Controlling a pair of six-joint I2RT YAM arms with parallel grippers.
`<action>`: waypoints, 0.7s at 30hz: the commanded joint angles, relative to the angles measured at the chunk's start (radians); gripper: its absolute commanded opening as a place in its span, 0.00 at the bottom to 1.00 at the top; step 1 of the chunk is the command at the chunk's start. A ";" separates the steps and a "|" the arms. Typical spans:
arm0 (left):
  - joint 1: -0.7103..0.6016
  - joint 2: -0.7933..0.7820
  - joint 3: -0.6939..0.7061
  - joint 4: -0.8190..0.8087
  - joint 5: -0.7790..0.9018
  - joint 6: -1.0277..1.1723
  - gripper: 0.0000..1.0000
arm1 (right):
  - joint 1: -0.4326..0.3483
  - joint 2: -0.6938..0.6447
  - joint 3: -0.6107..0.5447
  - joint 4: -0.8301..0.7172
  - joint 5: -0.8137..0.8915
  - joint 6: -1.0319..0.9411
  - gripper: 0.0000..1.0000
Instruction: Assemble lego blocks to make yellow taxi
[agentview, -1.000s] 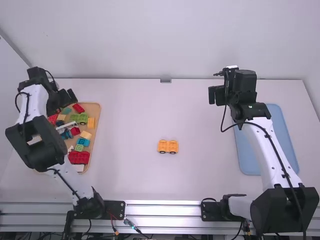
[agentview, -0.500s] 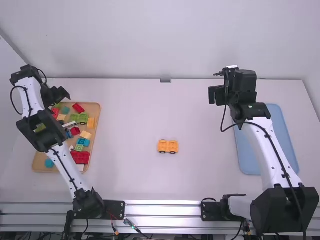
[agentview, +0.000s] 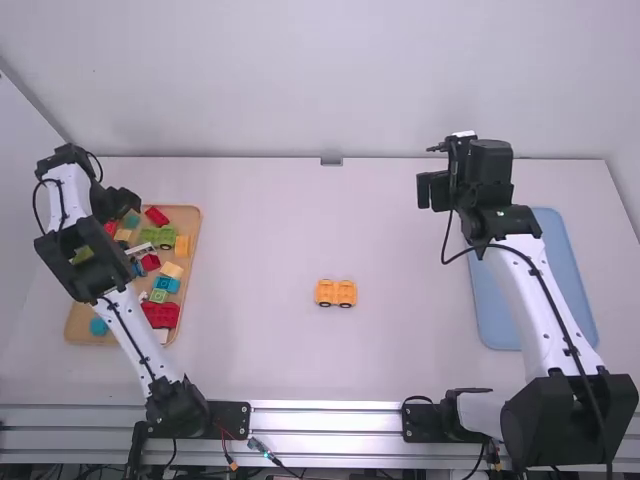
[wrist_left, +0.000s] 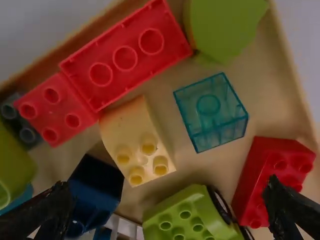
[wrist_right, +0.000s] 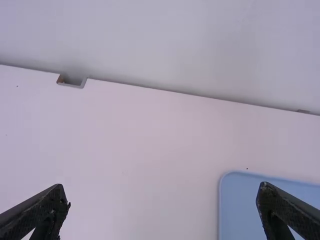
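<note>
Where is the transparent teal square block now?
In the high view, the transparent teal block lies in the tan rectangular tray on the left; the left wrist view shows it between a pale yellow curved block and a red studded block.

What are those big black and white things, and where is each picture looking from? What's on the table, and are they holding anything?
They're two robot arms, the left one and the right one, like mechanical arms with pinching fingers. The high picture looks down from above and behind them. The other two come from cameras on their wrists, so you see black fingers at the bottom.

On the white table is a tan tray of colorful toy blocks, a small yellow-orange piece with wheels near the middle, and a blue tray beside the right arm.

The left gripper is over the blocks and the right gripper is over the table. Both are open and hold nothing.
</note>
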 joint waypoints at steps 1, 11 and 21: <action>-0.003 0.005 -0.008 0.002 -0.021 -0.021 0.99 | 0.014 -0.014 0.031 0.004 -0.002 0.001 0.99; -0.003 0.005 -0.030 0.061 -0.018 -0.073 0.75 | 0.026 -0.014 0.031 0.002 -0.002 0.001 0.99; -0.003 0.005 -0.090 0.095 -0.031 -0.142 0.66 | 0.024 -0.014 0.031 0.000 -0.002 0.001 0.99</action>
